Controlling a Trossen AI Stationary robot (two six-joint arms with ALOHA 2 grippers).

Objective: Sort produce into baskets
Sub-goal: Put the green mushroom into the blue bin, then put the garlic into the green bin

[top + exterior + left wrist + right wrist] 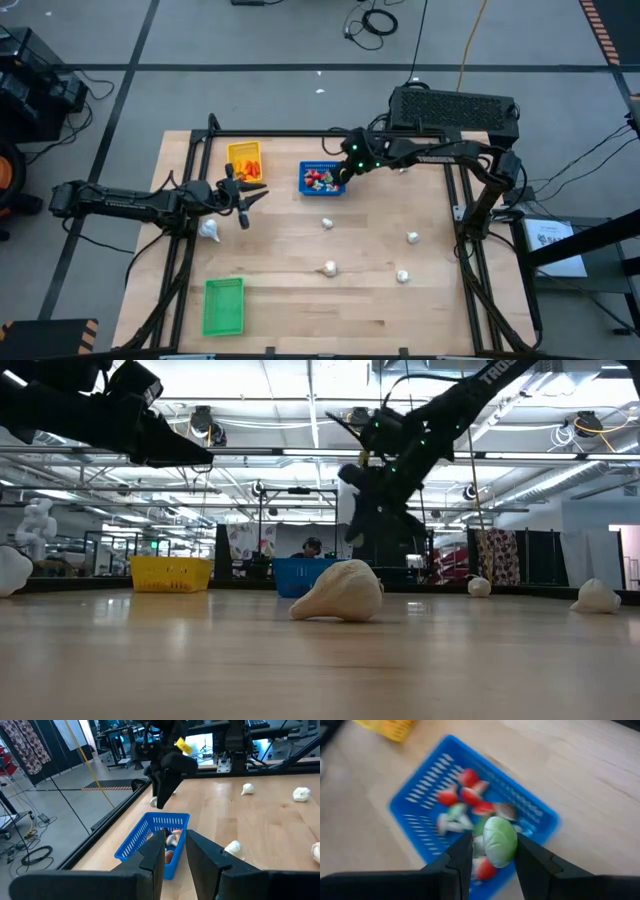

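My right gripper [493,839] hangs over the blue basket [322,178], shut on a small green round piece of produce [500,840]. Red-and-white pieces [470,795] lie in that basket. The yellow basket [245,160] at the far left holds orange pieces. The green basket [224,305] stands near the front left. Whitish garlic-like bulbs [327,223] [413,237] [328,267] rest on the wooden table. My left gripper [245,198] hovers open and empty between the yellow and blue baskets, pointing toward the blue one [155,840]. My right gripper pinches the green piece by its two opposite sides [489,847] between its two fingers. The fingers slant down from the table's far right side. The piece is lifted clear, above the blue basket's contents.
Another bulb [209,230] lies under the left arm and one [402,276] sits toward the front right. A black frame rail [300,133] runs along the far edge. Bare wood lies between the bulbs and the front edge.
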